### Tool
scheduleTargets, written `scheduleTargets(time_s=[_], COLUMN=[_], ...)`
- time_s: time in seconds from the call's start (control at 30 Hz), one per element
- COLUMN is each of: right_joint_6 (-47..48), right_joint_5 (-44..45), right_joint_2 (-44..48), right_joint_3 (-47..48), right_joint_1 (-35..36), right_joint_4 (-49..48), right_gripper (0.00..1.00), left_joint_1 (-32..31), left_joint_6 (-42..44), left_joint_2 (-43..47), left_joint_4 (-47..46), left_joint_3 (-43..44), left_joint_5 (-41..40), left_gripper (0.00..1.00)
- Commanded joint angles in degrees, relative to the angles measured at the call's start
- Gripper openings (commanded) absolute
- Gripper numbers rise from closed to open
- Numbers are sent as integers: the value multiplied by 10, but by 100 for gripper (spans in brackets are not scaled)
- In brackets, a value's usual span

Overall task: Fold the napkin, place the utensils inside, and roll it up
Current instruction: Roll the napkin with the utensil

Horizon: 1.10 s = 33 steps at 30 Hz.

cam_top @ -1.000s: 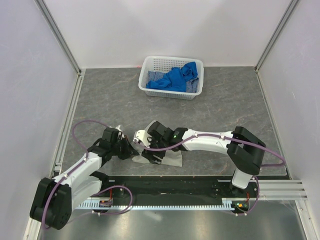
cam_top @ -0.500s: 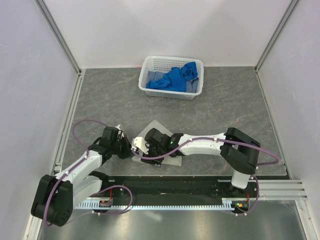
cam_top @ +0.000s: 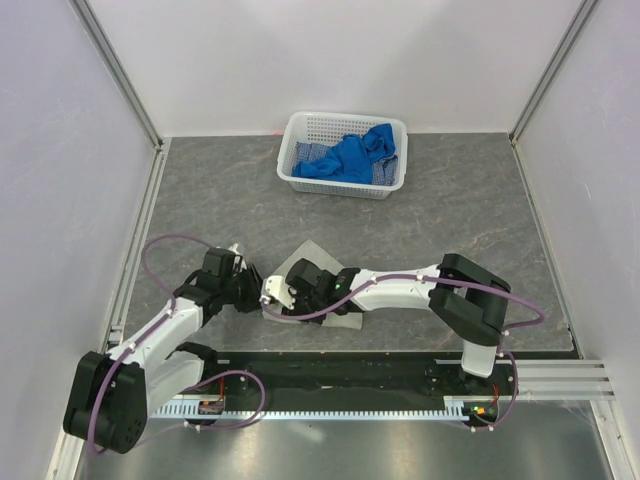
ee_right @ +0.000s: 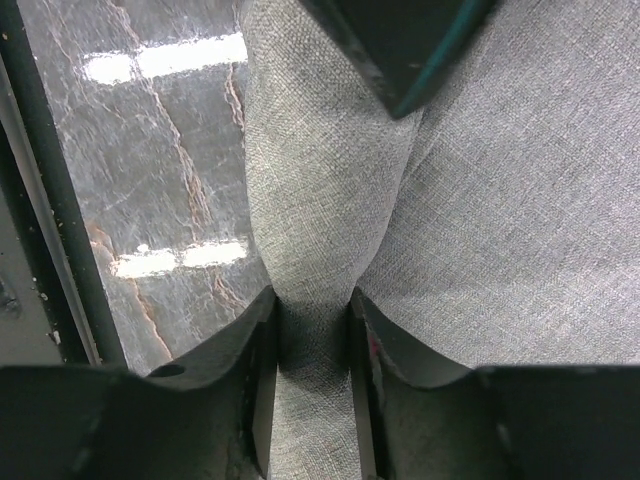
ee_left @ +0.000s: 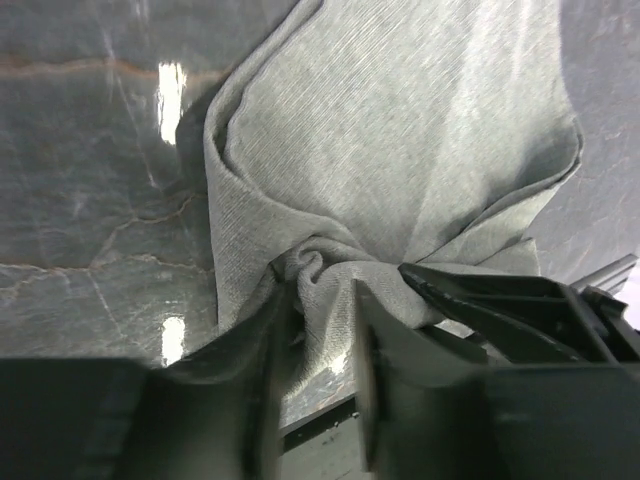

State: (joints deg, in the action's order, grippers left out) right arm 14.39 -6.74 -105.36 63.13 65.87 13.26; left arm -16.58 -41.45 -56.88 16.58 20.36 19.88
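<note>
The napkin [cam_top: 300,258] lies at the near edge of the table [cam_top: 450,220], mostly flat between the two arms and bunched up only at the grippers. It is thin, limp cloth. It creases wherever it is pinched, it holds no shape of its own, and it looks light enough to drag across the smooth stone-patterned top rather than stay put.

The right gripper [ee_right: 312,330] has its fingers [ee_right: 255,340] closed on a narrow raised ridge of the fabric, squeezed thin between the pads. The left gripper [ee_left: 320,330] has its fingers a little apart, with a twisted knot of cloth sitting in the gap. I can't tell whether they are pressing it or only framing it.

To my eye, a corner or a hem would be the better hold. Grabbing mid-sheet like this only gathers more wrinkles. No fork shows anywhere, so it may be wrapped inside the cloth or hidden under the arms.
</note>
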Motion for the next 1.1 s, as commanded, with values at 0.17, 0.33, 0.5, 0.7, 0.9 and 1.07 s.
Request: scheduleTargets(time_s=[0.17, 0.33, 0.5, 0.7, 0.9, 1.07], right_joint_6=[-35, -45, -47, -39, -23, -20], right_joint_5=[-62, -169, -253, -292, -340, -391], right_joint_2=[-39, -48, -57, -83, -121, -148], right_joint_3=[19, 45, 69, 95, 127, 144], right_joint_1=[-24, -46, -83, -108, -128, -153], right_joint_4=[103, 150, 176, 203, 239, 245], right_gripper=[34, 34, 33, 33, 34, 34], left_joint_1=[7, 6, 6, 6, 6, -1], left_joint_6=[22, 14, 15, 15, 15, 19], left_joint_2=[87, 88, 42, 2, -26, -66], left_joint_4=[55, 64, 51, -15, -61, -81], left_joint_3=[31, 27, 22, -2, -18, -21], left_joint_5=[-67, -78, -43, 31, 83, 128], left_gripper=[72, 77, 78, 75, 72, 57])
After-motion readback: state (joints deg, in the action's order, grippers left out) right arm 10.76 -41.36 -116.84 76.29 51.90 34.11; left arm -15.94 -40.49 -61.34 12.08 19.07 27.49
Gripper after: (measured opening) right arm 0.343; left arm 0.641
